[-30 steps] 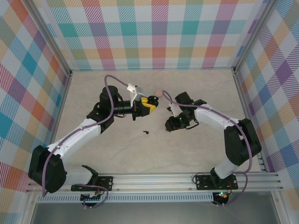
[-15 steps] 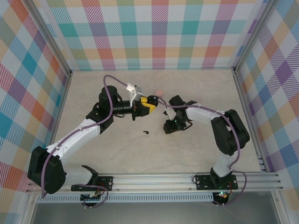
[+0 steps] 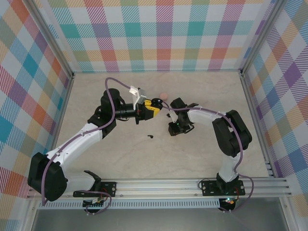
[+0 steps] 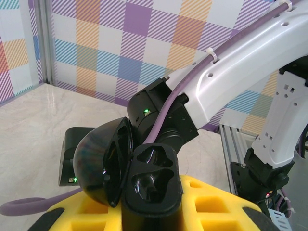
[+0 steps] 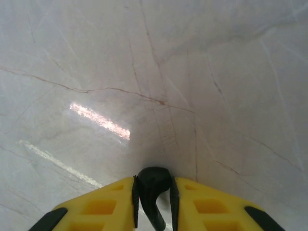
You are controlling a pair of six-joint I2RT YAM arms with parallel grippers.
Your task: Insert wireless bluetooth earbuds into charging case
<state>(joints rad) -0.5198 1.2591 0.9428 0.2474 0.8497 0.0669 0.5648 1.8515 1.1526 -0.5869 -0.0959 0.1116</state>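
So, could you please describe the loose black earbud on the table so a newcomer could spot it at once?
In the top view, take the pale marble-look table and the gap between the two arms. The black earbud lies there, left of the right hand in that picture. Unlike the other black earbud, between that hand's open fingers, it lies free with nothing touching it.

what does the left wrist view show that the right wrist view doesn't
Left wrist: an open black charging case clamped in the left gripper, with the right arm and plaid wall behind. Right wrist: a black earbud between the right gripper's open fingers. Both: yellow fingers and the marble table.
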